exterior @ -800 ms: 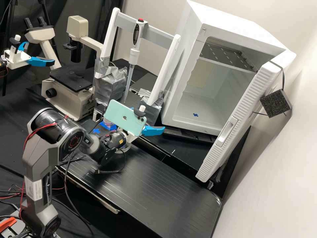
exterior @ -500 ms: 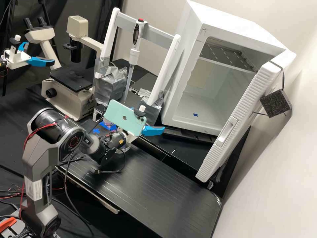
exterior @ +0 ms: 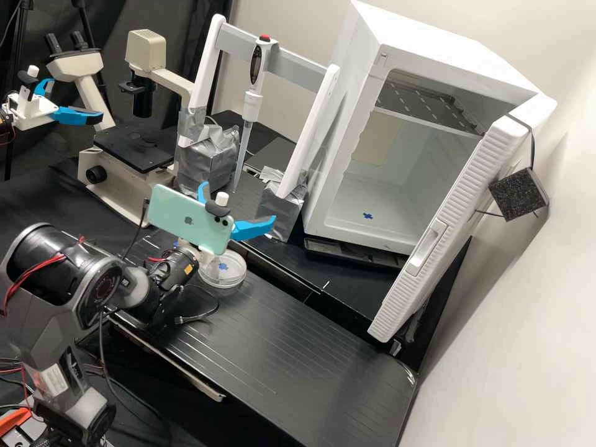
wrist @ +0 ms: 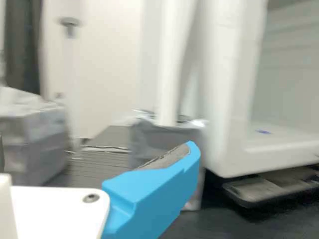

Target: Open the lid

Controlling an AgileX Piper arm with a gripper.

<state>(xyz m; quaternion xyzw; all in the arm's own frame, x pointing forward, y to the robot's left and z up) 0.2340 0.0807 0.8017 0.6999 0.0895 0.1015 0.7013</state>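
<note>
In the high view my gripper (exterior: 238, 203) stands open, its two blue fingers wide apart with nothing seen between them. It is above and just beyond a clear round dish (exterior: 231, 277) on the black bench. A blue cross shows through the dish; whether a lid lies on it I cannot tell. A teal phone on the gripper's mount hides the bench behind it. In the wrist view the gripper (wrist: 97, 152) shows one blue finger in full, with a dark sliver of the other at the edge.
Beyond the gripper stands a white frame (exterior: 310, 130) on silver-wrapped feet, holding a pipette (exterior: 251, 105). A white cabinet (exterior: 340, 124) has its door (exterior: 456, 217) swung wide at the right. A microscope (exterior: 127, 180) is at the back left, with a second arm's gripper near it.
My gripper has moved left and slightly up in the high view, still open, with the arm drawn back. More of the clear dish has come out from behind it.
</note>
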